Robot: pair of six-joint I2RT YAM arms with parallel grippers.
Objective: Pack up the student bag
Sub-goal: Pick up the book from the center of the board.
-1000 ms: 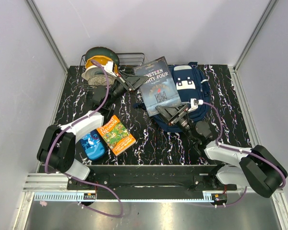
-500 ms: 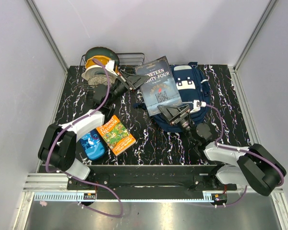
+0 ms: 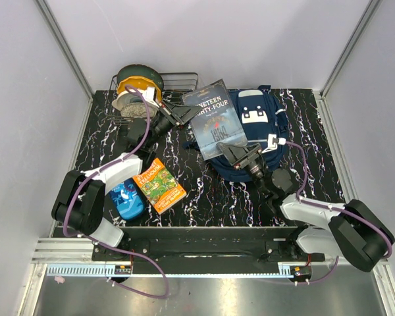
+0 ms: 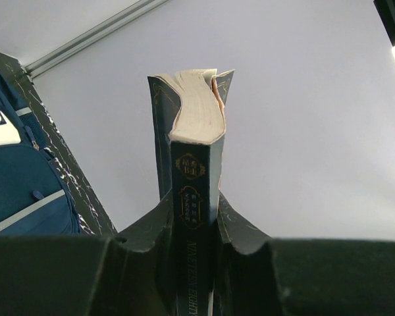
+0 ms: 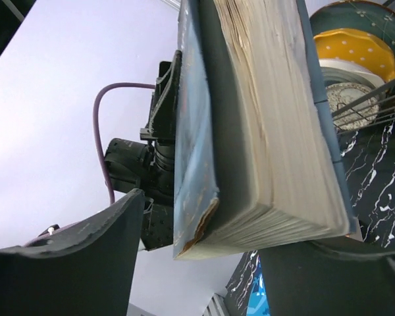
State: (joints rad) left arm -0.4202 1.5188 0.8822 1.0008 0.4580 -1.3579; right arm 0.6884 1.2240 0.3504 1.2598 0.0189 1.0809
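The student bag, a navy backpack with white front patches, lies at the back right of the table; it also shows in the left wrist view. A dark blue book, "Nineteen Eighty-Four", is held in the air, leaning over the bag's left side. My left gripper is shut on its spine, with the page edges pointing away. My right gripper is open around the book's lower corner. Its left finger stands apart from the cover and the other finger is under the page block.
A wire rack at the back left holds stacked plates and bowls, also in the right wrist view. An orange and green book and a blue pouch lie at the front left.
The left gripper and the book have barely moved. The right gripper has moved slightly right, staying at the book's lower corner.
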